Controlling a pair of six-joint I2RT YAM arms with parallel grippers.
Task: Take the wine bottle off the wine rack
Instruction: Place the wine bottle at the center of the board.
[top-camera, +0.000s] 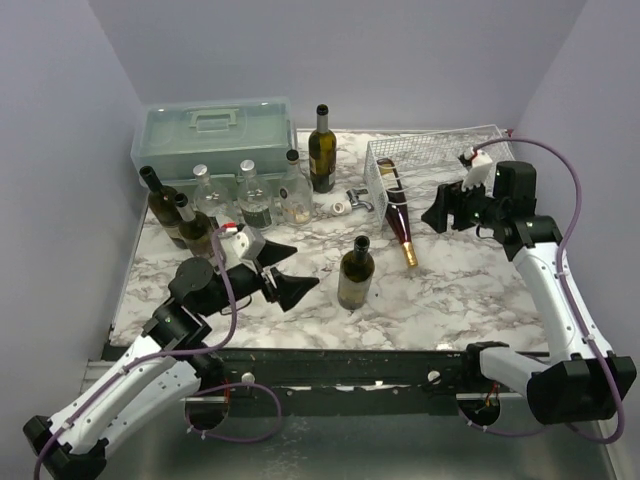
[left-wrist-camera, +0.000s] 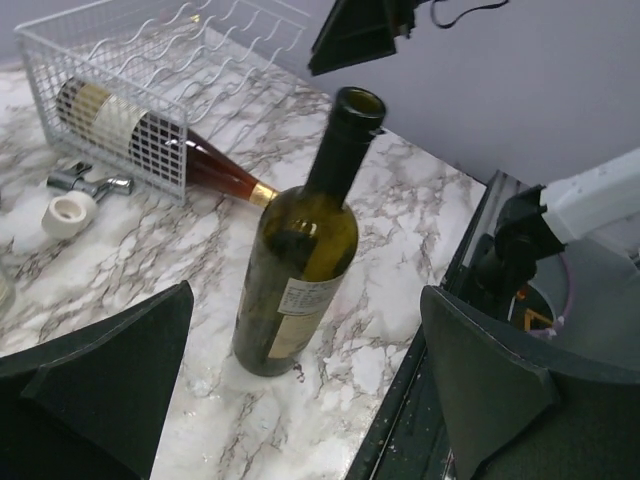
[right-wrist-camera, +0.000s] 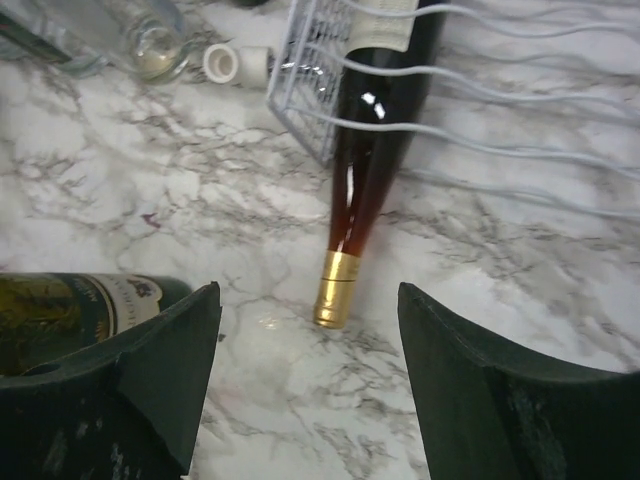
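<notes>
A marble-patterned worktop (top-camera: 450, 300) with pale lilac walls carries the white wire wine rack (top-camera: 440, 150) at its far right. The wine bottle (right-wrist-camera: 365, 170) lies on its side in the rack's left-hand cradle, its gold-capped neck poking out of the near side. The right tool (top-camera: 445, 212) hovers over that neck, jaws parted and empty, and the left tool (top-camera: 297, 268) gapes wide, holding nothing. The bottle is glass and seemingly full, so probably heavy, rigid, slick and breakable; the exposed neck looks the best hold, drawn out lengthways.

The wine rack (top-camera: 430, 137) is white, the wine bottle (top-camera: 398, 215) amber with gold cap, the table (top-camera: 450, 290) white marble veined grey.
</notes>
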